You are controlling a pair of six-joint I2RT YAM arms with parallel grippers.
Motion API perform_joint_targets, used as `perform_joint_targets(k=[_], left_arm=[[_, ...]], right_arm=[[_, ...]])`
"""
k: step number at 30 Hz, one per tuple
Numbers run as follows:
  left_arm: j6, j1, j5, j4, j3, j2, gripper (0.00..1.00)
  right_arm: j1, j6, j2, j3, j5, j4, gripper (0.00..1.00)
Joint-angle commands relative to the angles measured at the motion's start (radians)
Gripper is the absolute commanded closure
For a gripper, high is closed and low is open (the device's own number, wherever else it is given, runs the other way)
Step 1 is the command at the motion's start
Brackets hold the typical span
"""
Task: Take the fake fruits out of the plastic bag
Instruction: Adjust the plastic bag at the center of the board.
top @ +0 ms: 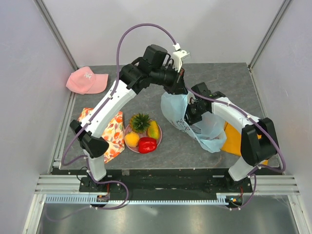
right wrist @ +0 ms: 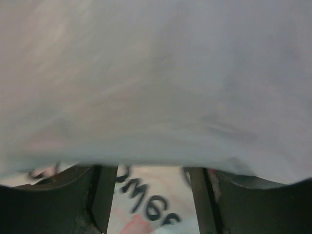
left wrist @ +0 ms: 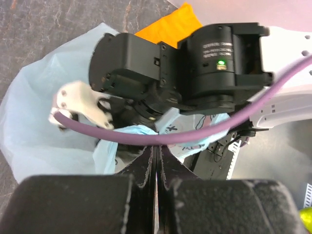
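1. Left gripper: jaws pressed together, pinching a fold of the plastic bag at its mouth and holding it lifted.
2. Right gripper: fingers well apart, amid the bag's film. The film covers most of the lens, and we see nothing gripped.
3. The bag sits mid-table, right of the plate.
4. On the plate: pineapple, mango, red pepper, yellow-orange fruit.

Even, diffuse overhead light; soft shadows.
Top view sharp. Right wrist view blurred, plastic bag close to the lens; left wrist foreground soft.
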Motion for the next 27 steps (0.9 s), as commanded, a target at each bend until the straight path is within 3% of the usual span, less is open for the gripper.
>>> perform_joint_targets(k=[1,4,11,18,22,23,27], left_arm=[[-0.016,0.003,0.043,0.026,-0.034,-0.105,0.98],[0.021,0.003,0.076,0.009,-0.121,-0.131,0.98],[0.078,0.003,0.155,-0.014,-0.221,-0.179,0.98],[0.079,0.001,0.202,-0.022,-0.24,-0.173,0.98],[0.075,0.0,0.187,-0.02,-0.224,-0.162,0.98],[0.063,0.0,0.176,-0.014,-0.221,-0.158,0.99],[0.044,0.0,0.173,-0.002,-0.182,-0.144,0.98]], right_arm=[[-0.037,0.057,0.034,0.083,0.311,0.082,0.33],[-0.077,0.031,0.014,0.118,0.362,0.117,0.29],[-0.08,-0.038,-0.052,0.003,0.493,0.262,0.18],[-0.103,-0.161,-0.052,-0.063,0.632,0.341,0.17],[-0.132,-0.19,-0.144,-0.028,0.422,0.314,0.18],[-0.132,-0.207,-0.199,-0.028,0.268,0.303,0.19],[-0.127,-0.214,-0.29,-0.054,0.008,0.208,0.23]])
